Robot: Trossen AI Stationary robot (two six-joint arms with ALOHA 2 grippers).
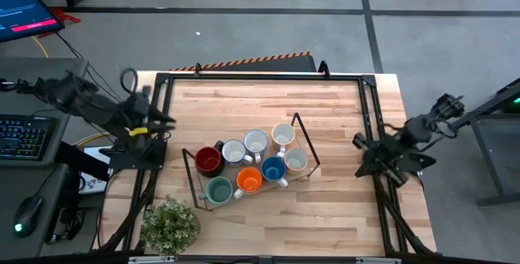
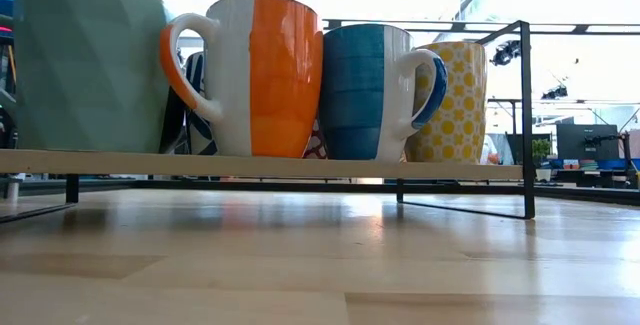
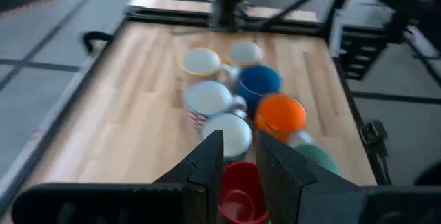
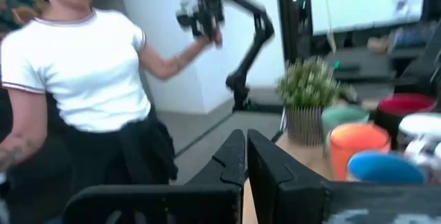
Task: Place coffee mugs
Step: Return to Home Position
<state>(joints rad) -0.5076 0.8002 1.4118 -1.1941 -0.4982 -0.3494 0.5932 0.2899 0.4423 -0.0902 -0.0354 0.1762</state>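
At the centre of the table (image 1: pixel 244 101), in the high view, all eight coffee mugs (image 1: pixel 255 143) stand upright and tightly grouped on a low wire-framed shelf (image 2: pixel 250 165). The dark red mug (image 1: pixel 209 160) is at the group's left. The teal-green mug (image 1: pixel 219 190), orange mug (image 1: pixel 249 181) and blue mug (image 1: pixel 273 170) form the lower row. The low view shows a yellow-patterned mug (image 2: pixel 450 100) just beside the blue one. A potted plant (image 1: pixel 171 225) sits at the lower left, apart from the shelf.

Handling, as a judgement: the mugs are glazed ceramic, so they are likely rigid, smooth enough to slip, moderately heavy and prone to chipping on impact.
- Take hold at the rim wall, one finger inside and one outside.
- The handle is the less stable alternative.
- Neighbouring mugs appear to touch, so there is little finger clearance.

Tool state:
- The left gripper (image 1: pixel 160 123) hovers over the table's left edge, well apart from the shelf. In its wrist view the fingers (image 3: pixel 210 165) are parted by a narrow gap and hold nothing.
- The right gripper (image 1: pixel 361 142) hangs at the table's right edge. Its fingers (image 4: pixel 233 158) are closed almost together, are empty and touch nothing.

A person (image 4: pixel 89 72) stands beyond the table.
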